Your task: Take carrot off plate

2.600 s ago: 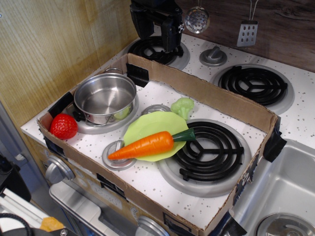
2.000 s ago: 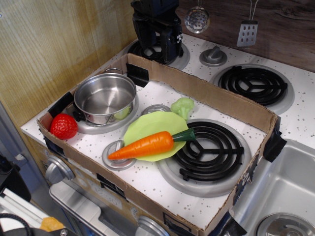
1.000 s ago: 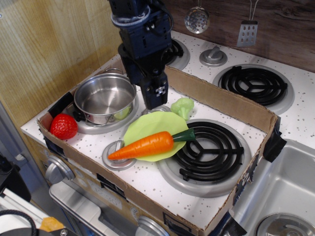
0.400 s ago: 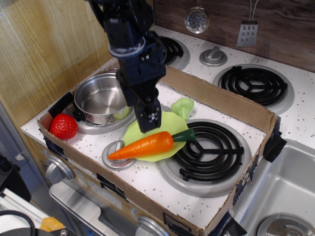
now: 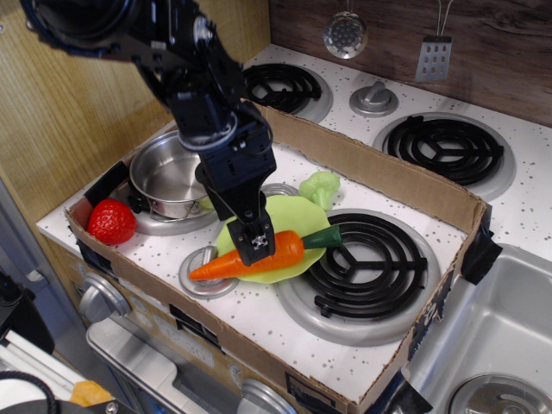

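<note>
The orange carrot (image 5: pixel 289 247) with its green stem cap lies across the lime-green plate (image 5: pixel 289 211), its tip hanging off the plate's front left edge. My black gripper (image 5: pixel 257 250) has come down from above the back burner onto the middle of the carrot. One finger (image 5: pixel 256 243) shows in front of the carrot and hides its middle; the other finger is hidden behind. The jaws look open around the carrot, which still rests on the plate.
A steel pot (image 5: pixel 164 177) stands left of the plate, a red strawberry (image 5: pixel 110 222) at the far left, pale green broccoli (image 5: pixel 319 186) behind the plate. A black coil burner (image 5: pixel 371 259) lies to the right. A low cardboard wall (image 5: pixel 388 177) rings the area; a sink (image 5: pixel 500 319) is far right.
The arm has swung from the back burner forward and down over the pot's right side. The gripper now sits on the carrot's middle. The carrot and plate have not moved.
</note>
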You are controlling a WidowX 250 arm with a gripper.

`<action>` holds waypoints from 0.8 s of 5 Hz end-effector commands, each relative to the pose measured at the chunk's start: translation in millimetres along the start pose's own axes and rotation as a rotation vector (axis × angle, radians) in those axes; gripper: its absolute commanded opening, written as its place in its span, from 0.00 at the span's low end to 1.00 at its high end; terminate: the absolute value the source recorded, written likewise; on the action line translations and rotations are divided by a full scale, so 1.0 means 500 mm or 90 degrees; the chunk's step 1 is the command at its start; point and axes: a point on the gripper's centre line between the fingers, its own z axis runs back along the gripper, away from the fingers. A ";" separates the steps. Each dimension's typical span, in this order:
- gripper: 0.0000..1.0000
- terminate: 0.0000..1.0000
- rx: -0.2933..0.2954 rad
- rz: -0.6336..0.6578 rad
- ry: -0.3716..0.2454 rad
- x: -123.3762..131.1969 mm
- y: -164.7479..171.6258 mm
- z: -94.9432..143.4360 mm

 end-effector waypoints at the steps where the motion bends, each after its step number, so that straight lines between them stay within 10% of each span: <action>1: 1.00 0.00 -0.003 0.004 -0.036 0.011 0.001 -0.022; 3: 1.00 0.00 -0.017 0.027 -0.048 0.017 -0.015 -0.032; 4: 0.00 0.00 -0.016 0.035 -0.056 0.017 -0.022 -0.037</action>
